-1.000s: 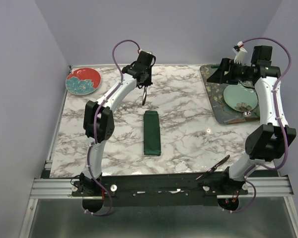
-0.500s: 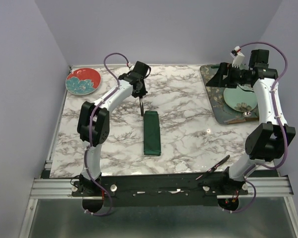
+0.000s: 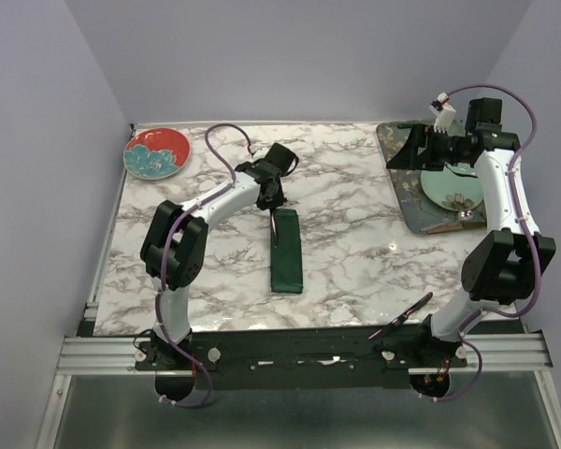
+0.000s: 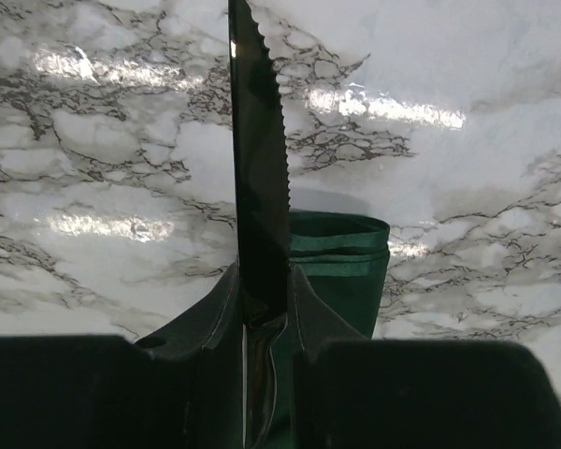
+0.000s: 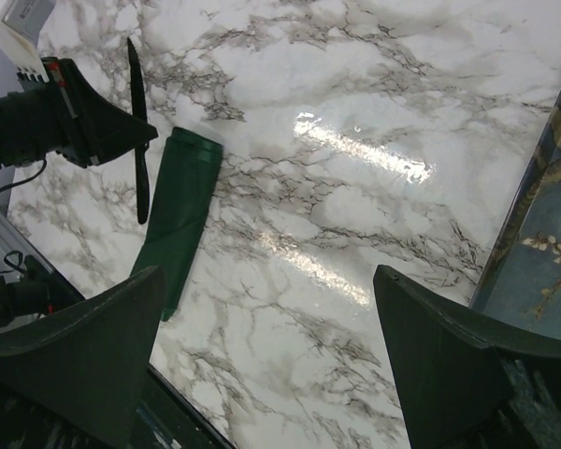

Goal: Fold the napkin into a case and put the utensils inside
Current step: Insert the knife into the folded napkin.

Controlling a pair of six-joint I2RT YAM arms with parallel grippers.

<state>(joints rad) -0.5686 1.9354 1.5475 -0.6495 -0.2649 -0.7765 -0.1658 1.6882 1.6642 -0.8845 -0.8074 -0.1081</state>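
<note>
Where the left gripper (image 3: 274, 198) hung over bare marble beyond the cloth a second ago, it now sits lower and nearer, above the far end of the long narrow dark green cloth case (image 3: 287, 257). Jaws clamped on a slim black serrated knife (image 4: 258, 168): handle between the fingers, blade projecting past them. Top view: knife overlaps the case's far end. Contact with cloth: cannot tell. Case unmoved, midway on the white marble table (image 3: 355, 234). Right gripper (image 5: 266, 281) spread wide, empty, over the teal floral tray (image 3: 409, 201) at far right, barely shifted. Round red plate (image 3: 156, 152) far left, as before.
</note>
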